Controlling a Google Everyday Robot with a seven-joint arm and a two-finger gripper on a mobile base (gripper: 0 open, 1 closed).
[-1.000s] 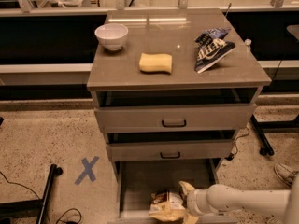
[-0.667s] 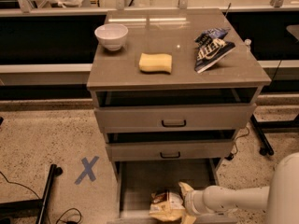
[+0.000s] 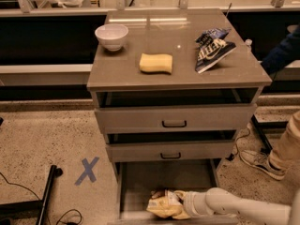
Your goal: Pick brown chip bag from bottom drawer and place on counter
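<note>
The drawer cabinet [image 3: 174,125] stands mid-frame with all three drawers out by differing amounts. The top drawer [image 3: 174,118] and the middle drawer [image 3: 169,152], each with a black handle, are pulled out only a little, and nothing can be seen inside them. The bottom drawer [image 3: 164,177] is drawn out far towards the camera, showing its flat grey floor. In it, near its front edge, lies the brown chip bag [image 3: 161,205], crumpled, its tan-yellow part uppermost. The gripper [image 3: 182,204] is low inside this drawer, pressed against the right side of the bag, with the white arm [image 3: 234,205] reaching in from the cabinet's right. Whether the gripper has hold of the bag cannot be told. On the counter [image 3: 140,41], the cabinet's top, a white bowl [image 3: 111,35] sits at the back left, a yellow sponge [image 3: 156,63] lies near the middle, and a dark blue chip bag [image 3: 212,50] with white lettering lies towards the right side. On the floor left of the cabinet is a blue tape cross [image 3: 87,170]. To the cabinet's right, a person's shoe [image 3: 260,162] and trouser leg show.
</note>
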